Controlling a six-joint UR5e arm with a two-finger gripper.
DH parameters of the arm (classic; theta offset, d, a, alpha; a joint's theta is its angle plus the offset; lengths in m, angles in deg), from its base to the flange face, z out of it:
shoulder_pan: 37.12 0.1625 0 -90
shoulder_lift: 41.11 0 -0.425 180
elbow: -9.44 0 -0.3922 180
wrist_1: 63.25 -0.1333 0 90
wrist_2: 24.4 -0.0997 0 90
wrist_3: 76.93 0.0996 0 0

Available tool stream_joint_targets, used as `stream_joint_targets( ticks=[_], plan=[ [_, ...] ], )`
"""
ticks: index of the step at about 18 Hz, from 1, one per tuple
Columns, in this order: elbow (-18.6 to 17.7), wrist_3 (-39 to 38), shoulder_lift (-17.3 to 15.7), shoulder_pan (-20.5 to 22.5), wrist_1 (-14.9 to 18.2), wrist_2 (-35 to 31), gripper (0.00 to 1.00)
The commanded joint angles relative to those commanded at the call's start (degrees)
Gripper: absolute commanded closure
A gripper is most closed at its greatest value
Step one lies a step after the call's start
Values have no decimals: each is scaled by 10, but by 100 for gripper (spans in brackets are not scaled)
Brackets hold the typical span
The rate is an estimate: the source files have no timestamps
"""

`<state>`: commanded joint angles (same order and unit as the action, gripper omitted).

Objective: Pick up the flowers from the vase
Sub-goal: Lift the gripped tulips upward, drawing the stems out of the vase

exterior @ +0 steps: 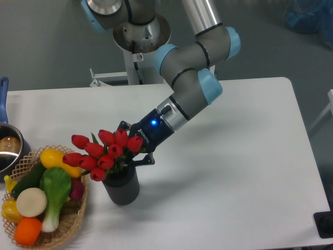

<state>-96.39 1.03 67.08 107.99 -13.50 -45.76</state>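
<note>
Flowers (pixel 104 151): standing in the vase, red buds leaning toward the worktop's left edge.
Vase (pixel 122 188): sitting upright near the front edge, left of centre.
Hand (pixel 136 156): reaching in behind the buds; fingers hidden, so its grip cannot be told.
Basket (pixel 78 216): lying at the front-left corner, holding vegetables.

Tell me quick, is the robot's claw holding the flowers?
Gripper: down at the flowers in the vase; fingertips hidden behind the blooms, so cannot tell.
</note>
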Motion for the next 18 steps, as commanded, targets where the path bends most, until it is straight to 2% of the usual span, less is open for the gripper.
stream_joint_targets(
  ticks=[3,8,18],
  plan=[
    [1,-3,-3,1,0,12,69],
    [4,-38,-35,11,0,38,73],
    [25,-62,-55,15,0,75,73]
  ],
)
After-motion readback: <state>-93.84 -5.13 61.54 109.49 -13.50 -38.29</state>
